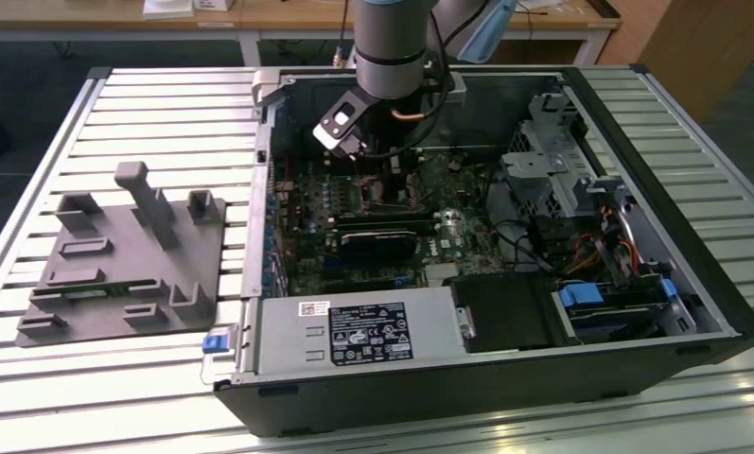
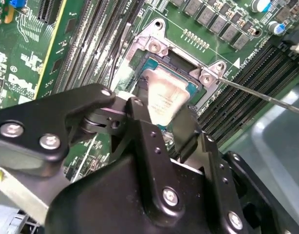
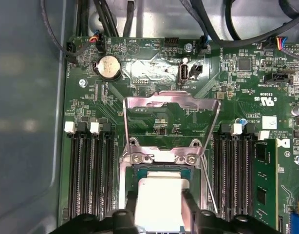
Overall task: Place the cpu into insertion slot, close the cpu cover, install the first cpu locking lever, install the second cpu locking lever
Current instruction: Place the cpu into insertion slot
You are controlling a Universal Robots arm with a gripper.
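Observation:
The cpu [image 3: 159, 197] is a silvery square chip between my gripper's [image 3: 159, 212] two black fingers. It sits low over the insertion slot [image 3: 140, 169], whose teal edge and metal rim show around it; I cannot tell whether it is fully seated. In the second wrist view, the gripper [image 2: 161, 117] is open around the cpu [image 2: 164, 95] above the slot [image 2: 154, 64]. The cpu cover [image 3: 171, 100] stands open, hinged back from the slot. A thin wire locking lever [image 3: 210, 187] [image 2: 266, 95] sticks out, unlatched, beside the slot. In the exterior view the gripper [image 1: 374, 165] reaches down into the computer case.
Black memory slots [image 3: 88, 180] flank the socket, with one memory stick [image 3: 264, 180] fitted. A coin battery [image 3: 109, 67] and cables lie beyond the cover. The case wall [image 3: 28, 122] is close. A grey fixture plate [image 1: 124, 255] lies on the slatted table at the exterior view's left.

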